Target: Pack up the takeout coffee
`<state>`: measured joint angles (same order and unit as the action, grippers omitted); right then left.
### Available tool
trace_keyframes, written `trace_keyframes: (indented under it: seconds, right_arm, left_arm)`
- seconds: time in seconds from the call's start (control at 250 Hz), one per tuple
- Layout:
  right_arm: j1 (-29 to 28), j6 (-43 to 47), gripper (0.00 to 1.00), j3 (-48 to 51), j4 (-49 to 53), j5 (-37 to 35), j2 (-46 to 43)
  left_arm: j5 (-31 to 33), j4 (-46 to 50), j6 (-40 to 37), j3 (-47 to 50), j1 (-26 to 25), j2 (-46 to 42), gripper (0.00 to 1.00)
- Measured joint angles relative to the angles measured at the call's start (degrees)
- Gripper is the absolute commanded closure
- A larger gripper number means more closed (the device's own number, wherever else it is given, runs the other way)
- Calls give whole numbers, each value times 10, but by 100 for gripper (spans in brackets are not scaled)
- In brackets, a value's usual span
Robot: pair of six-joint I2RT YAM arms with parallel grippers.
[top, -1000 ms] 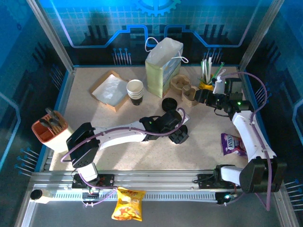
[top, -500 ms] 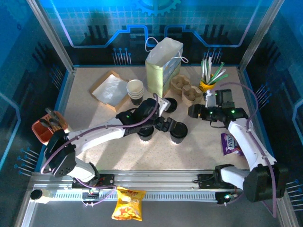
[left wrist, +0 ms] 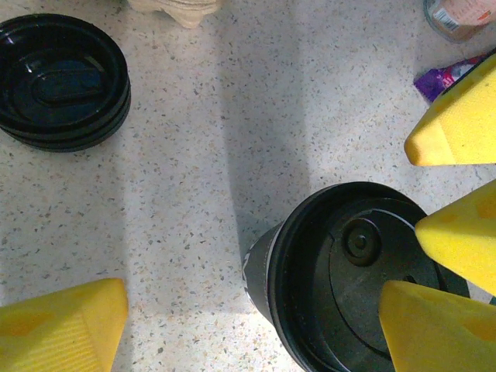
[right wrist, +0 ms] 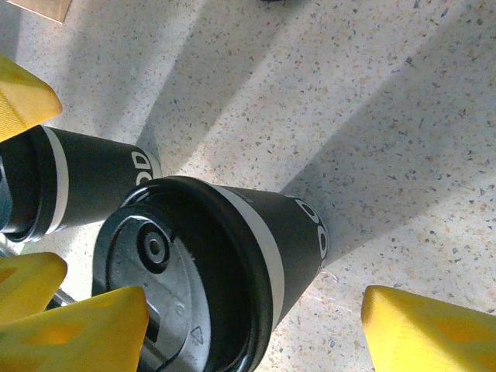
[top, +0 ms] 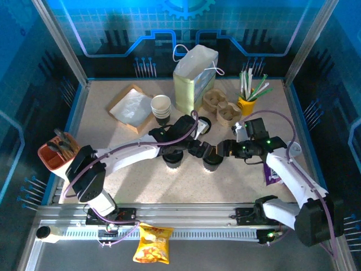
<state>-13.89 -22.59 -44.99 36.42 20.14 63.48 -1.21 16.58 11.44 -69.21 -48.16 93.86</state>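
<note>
The left gripper is standing wide open, one yellow finger low on the left of its wrist view and the other overlapping the lid's rim on the right. The takeout coffee, a dark cup with a pale band and a round black lid, is sitting upright inside that gap. It is crowding the right-hand finger, with bare table on its other side.

The right gripper is also gaping wide and is straddling the same cup from the opposite side. In its wrist view the cup is lying toward its left finger, while its other finger is standing apart over the table. No finger appears to be pressing the cup wall.

From above, the two grippers are meeting over this one cup, the left arm reaching in from the left and the right arm from the right, so both are about equally near. The cup's long axis is vertical, so a grasp would probably have to close across its round wall.

A second lidded cup is standing near on the left, a stack of black lids is lying further back, and the paper bag is waiting well apart at the far side.
</note>
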Motion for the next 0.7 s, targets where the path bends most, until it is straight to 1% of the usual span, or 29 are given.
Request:
trace_keyframes:
  seconds: [0.44, 0.699]
  right_arm:
    - [-3, -24, 30, 32, -29, -6, -4]
    - [-3, -48, 35, 56, -58, -1, -21]
  left_arm:
    - [-6, 28, -29, -15, -1, 29, 18]
    - [-6, 32, -43, -17, -1, 31, 18]
